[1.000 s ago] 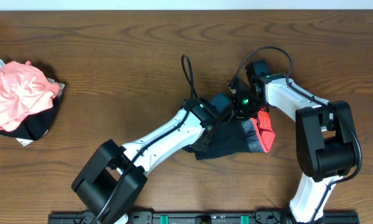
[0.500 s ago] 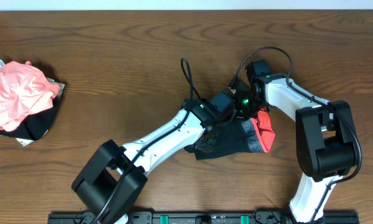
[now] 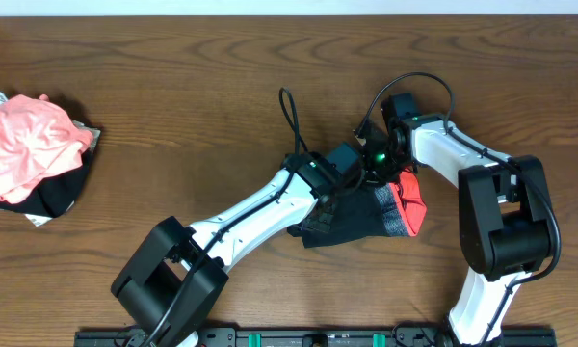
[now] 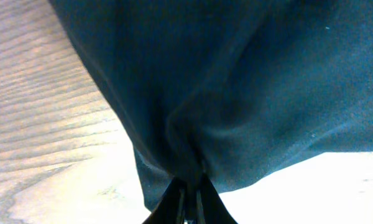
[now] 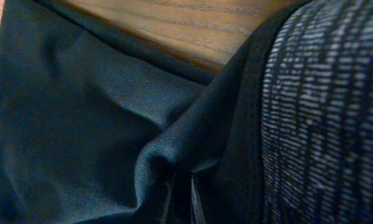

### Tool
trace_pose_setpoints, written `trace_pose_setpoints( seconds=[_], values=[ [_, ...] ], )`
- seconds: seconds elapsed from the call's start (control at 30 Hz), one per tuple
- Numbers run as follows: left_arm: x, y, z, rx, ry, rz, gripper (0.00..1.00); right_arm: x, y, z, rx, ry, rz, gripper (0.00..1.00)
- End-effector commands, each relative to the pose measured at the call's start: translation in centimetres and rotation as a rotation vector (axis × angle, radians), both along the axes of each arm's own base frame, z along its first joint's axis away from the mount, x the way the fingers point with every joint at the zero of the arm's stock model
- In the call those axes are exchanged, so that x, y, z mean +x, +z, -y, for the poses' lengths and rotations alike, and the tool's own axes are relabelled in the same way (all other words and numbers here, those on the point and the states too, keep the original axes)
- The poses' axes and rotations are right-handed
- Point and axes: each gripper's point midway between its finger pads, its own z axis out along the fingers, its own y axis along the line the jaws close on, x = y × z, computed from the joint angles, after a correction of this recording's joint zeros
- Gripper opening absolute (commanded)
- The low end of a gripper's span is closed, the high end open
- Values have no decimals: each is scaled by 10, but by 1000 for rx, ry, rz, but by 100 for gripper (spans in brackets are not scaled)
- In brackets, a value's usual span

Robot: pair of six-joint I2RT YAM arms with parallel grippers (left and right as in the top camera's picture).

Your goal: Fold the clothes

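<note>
Scene: a dark wooden bench [image 3: 173,77] seen from above, with the left arm [image 3: 260,207] and right arm [image 3: 462,159] reaching in from its near edge and meeting just right of its middle.
Leggings: the black leggings [image 3: 347,222] are bunched into a small heap just right of the bench's middle. Their grey waistband [image 3: 393,207] and coral trim [image 3: 416,207] are turned toward the bench's right end.
Left jaws: together, clamped on a tuck of black cloth, which fans out from the pinch.
Right jaws: almost together, nipping a fold of black cloth right beside the waistband.
Also there: a pink heap [image 3: 24,145] over something dark at the bench's left end, well apart from the work.
Handling: the leggings look light, thin, limp and stretchy. They will likely sag from any pinch and give no stiffness to push against.
Where to hold: the waistband seems the firmest part. Its two corners, or the leg cuffs, would spread the cloth flat better than mid-panel tucks.
Risk: smooth knit may slide out of a shallow pinch, and a pull may stretch it rather than move it.
Progress: crumpled, not yet laid flat for a fold.
</note>
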Motion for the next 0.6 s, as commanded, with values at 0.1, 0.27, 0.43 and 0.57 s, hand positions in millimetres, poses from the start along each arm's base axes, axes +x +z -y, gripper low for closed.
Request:
trace_pose_setpoints(
  seconds=[0.1,0.27,0.43,0.57],
  values=[
    [-33,2,-4,2,58,-143,6,-23,-47,29,-177,-8,-99,12],
    [-61,4,-4,17,30,-237,6,-22,-47,30,-176,-12,-99,12],
    [-65,-5,5,-2,-1,-220,6,-22,-47,31,-176,-18,-100,12],
    [-65,-12,6,-10,-4,-208,47,-23,-46,32,-177,-18,-104,12]
  ],
)
